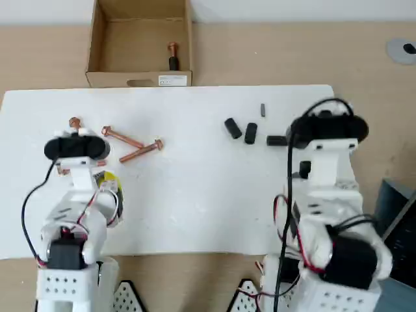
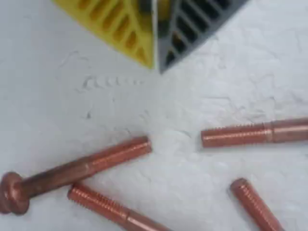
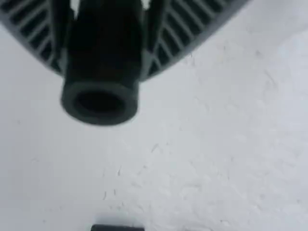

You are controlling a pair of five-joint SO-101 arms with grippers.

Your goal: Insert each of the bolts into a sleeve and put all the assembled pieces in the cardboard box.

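Note:
Several copper bolts lie on the white mat [image 1: 195, 195] at the left, among them one bolt [image 1: 121, 137] and another [image 1: 140, 153]. My left arm [image 1: 77, 148] hangs over them. My left gripper [image 2: 156, 60] is shut and empty, just above the mat, with a headed bolt [image 2: 72, 171] and a threaded bolt end [image 2: 252, 134] close by. My right gripper [image 3: 103, 53] is shut on a black sleeve [image 3: 100, 96], its open bore facing out. Loose black sleeves [image 1: 232, 128] [image 1: 251, 133] lie beside the right arm [image 1: 325, 130]. Another sleeve [image 3: 118, 227] lies farther off.
The cardboard box [image 1: 97, 39] stands open beyond the mat's far edge, with one bolt in a sleeve [image 1: 173, 56] inside. A small dark pin [image 1: 262, 110] lies near the sleeves. A grey disc [image 1: 403, 51] sits on the wooden table at the far right.

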